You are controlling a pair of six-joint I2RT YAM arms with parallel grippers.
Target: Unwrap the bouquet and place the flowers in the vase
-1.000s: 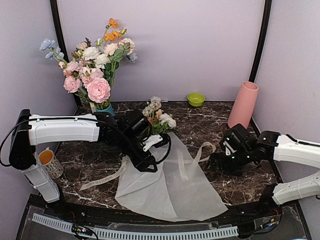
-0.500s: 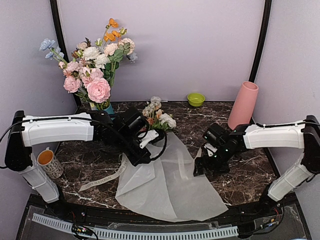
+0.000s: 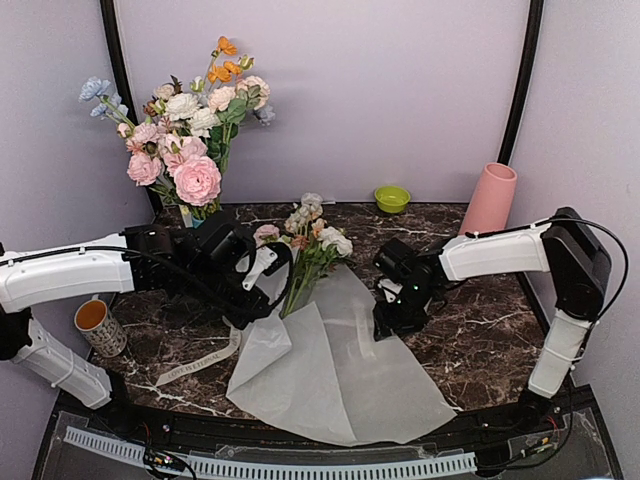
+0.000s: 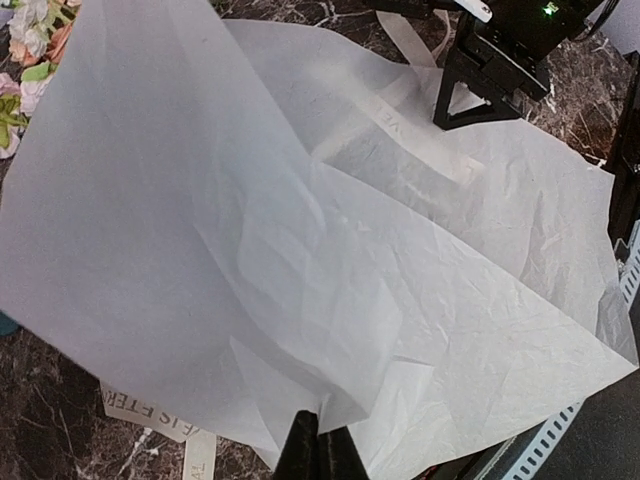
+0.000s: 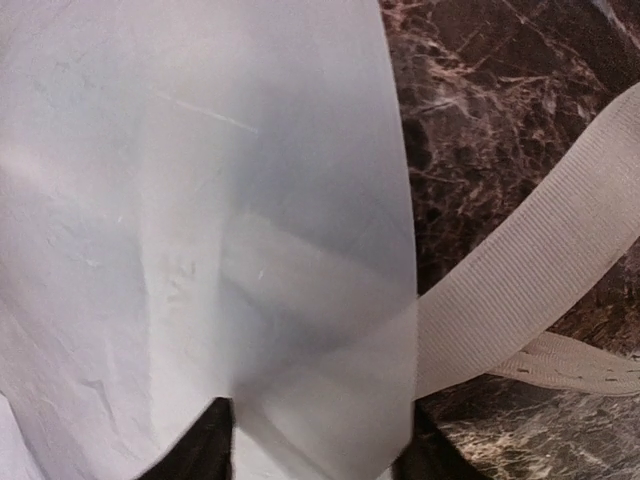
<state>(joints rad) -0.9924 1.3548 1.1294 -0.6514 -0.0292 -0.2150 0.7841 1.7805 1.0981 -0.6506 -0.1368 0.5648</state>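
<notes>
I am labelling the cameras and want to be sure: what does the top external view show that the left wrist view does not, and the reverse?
Only the top external view: the pink vase, the big arrangement, the green bowl and the cup. Only the left wrist view: the left claw shut on the edge of the paper, seen close. Both: the paper, the ribbon, the flowers and the right claw.
</notes>
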